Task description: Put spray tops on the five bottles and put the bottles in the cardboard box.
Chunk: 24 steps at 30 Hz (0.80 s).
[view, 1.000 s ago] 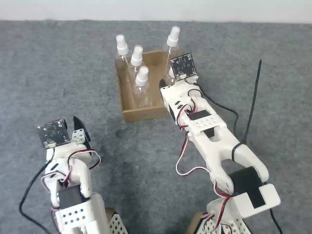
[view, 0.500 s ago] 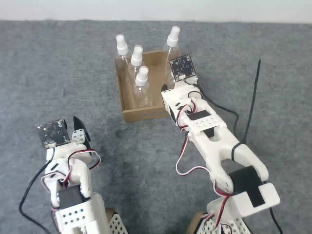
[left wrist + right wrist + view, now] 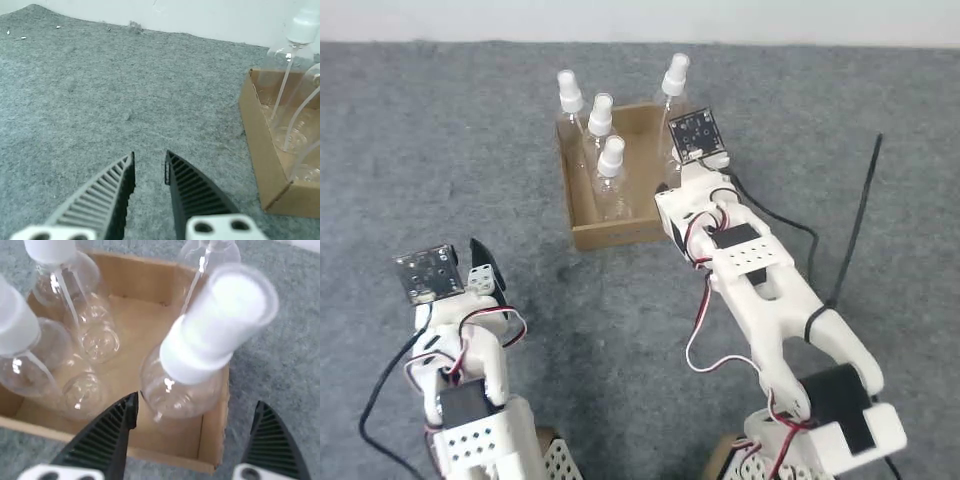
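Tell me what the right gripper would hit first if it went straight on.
Most likely the clear plastic bottle with a white spray top, standing in the brown cardboard box, just ahead of the right gripper.

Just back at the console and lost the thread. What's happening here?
The right hand is open over the near right corner of the box, one finger on either side of a capped bottle that stands inside it. Other bottles with tops on stand in the box beside it. The left hand hangs low over the mat, slightly open and empty.
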Motion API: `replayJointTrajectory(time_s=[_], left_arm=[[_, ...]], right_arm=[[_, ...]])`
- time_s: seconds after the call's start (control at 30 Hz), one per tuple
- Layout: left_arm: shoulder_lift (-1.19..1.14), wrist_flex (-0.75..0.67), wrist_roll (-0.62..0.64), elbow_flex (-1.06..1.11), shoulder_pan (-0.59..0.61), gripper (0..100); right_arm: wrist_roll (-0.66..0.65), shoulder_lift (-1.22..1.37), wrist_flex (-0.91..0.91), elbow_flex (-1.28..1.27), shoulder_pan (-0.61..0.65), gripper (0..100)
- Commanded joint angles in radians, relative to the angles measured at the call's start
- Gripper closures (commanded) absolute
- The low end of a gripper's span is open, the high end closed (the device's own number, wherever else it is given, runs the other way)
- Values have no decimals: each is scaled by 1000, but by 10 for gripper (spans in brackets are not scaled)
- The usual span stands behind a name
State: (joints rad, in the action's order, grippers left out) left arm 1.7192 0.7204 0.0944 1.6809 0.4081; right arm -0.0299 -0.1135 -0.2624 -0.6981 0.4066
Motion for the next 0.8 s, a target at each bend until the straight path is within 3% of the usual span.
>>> replayJointTrajectory(time_s=[0.0, 0.23, 0.53, 0.77], left_arm=[[21, -32, -8, -10, 5, 905], [21, -32, -8, -10, 5, 905], [21, -32, -8, -10, 5, 905], [21, -32, -8, -10, 3, 905]], right_arm=[[9, -97, -62, 44, 7, 706], [9, -157, -165, 43, 7, 712], [2, -214, -208, 41, 7, 921], [0, -219, -208, 41, 7, 992]])
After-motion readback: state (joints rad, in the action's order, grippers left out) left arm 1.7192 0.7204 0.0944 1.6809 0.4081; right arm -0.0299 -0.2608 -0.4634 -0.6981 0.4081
